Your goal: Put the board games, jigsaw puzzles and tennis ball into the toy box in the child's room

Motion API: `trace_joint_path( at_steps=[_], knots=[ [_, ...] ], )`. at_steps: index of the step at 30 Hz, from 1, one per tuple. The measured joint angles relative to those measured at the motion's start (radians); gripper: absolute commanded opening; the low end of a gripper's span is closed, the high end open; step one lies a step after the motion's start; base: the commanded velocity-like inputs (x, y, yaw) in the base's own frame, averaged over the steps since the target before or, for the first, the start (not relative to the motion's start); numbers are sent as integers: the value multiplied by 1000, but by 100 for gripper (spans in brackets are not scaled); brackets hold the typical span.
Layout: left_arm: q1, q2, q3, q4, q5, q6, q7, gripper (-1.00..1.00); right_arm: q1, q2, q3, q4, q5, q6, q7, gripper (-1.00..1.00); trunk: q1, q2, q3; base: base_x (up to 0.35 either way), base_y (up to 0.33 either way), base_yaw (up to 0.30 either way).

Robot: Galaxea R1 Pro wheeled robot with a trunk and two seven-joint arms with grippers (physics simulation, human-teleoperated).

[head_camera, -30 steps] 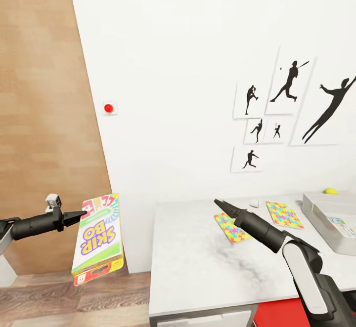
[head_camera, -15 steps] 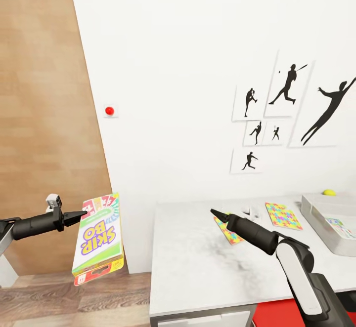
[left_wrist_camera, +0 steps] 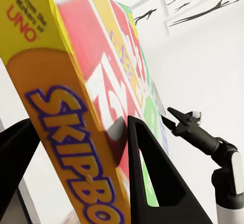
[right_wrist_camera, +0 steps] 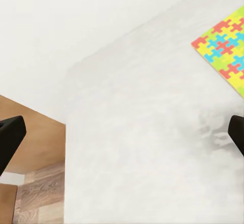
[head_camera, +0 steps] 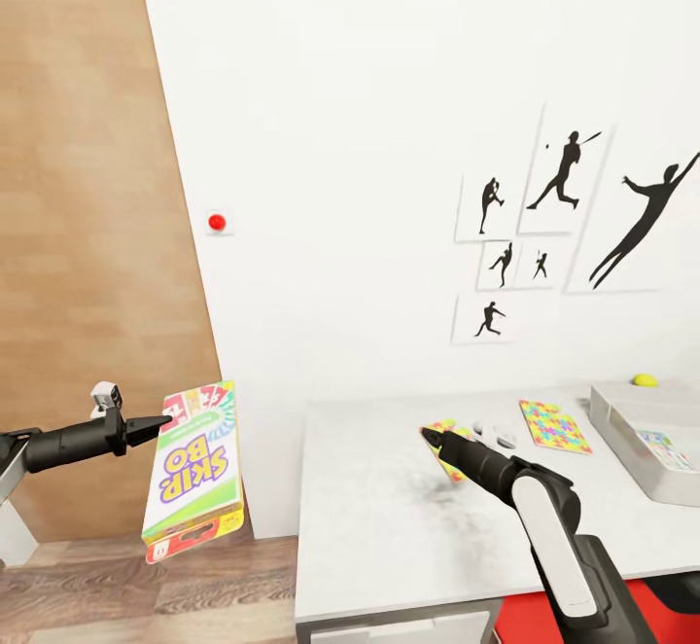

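Head view: my right gripper (head_camera: 429,435) has slid left across the tabletop (head_camera: 389,518), jaws apart, near a jigsaw puzzle (head_camera: 445,442). At lower left my left gripper (head_camera: 160,420) stays clamped on the SKIP BO game (head_camera: 192,474), off the tabletop and far from the toy box (head_camera: 649,435).

Multicoloured jigsaw puzzles (head_camera: 554,426), pale table (head_camera: 389,527), yellow-green tennis ball (head_camera: 644,380).

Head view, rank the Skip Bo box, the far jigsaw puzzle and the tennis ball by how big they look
1. SKIP BO box, though it is held nearer the camera, which inflates it.
2. Far jigsaw puzzle.
3. Tennis ball, clearly smallest.
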Motion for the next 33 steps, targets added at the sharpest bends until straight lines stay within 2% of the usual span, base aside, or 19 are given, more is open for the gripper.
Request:
trace_joint_path(
  at_steps=[11,20,23,25,28,29,30,33],
  knots=[
    [-1,-1,0,0,0,0,0,-100,0,2,8,0,2,-11,-1,100,-42,76,33,0,0,-40],
    [-1,-1,-1,0,-1,-3,0,-100,3,0,8,-1,2,-12,2,100,-42,76,39,0,0,-241],
    [-1,0,-1,0,0,-4,0,-100,8,-4,6,-1,2,-11,32,100,-42,76,41,0,0,-258],
    [-1,0,-1,0,0,-5,0,-100,10,-9,1,-1,1,-11,83,100,-42,76,42,0,0,-259],
    [-1,0,-1,0,0,-6,0,-100,12,-19,-25,-1,-4,-10,261,100,-42,76,44,0,0,-259],
    [-1,0,-1,0,0,-6,0,-100,12,-22,-37,-1,-7,-9,299,100,-42,76,45,0,0,-260],
    [-1,0,-1,0,0,-6,0,-100,12,-27,-66,-1,-17,-6,375,100,-42,76,45,0,0,-260],
    [0,-1,-2,-2,1,-6,0,-100,13,-44,-185,-1,-16,4,663,100,-42,76,47,0,0,-260]
  ],
)
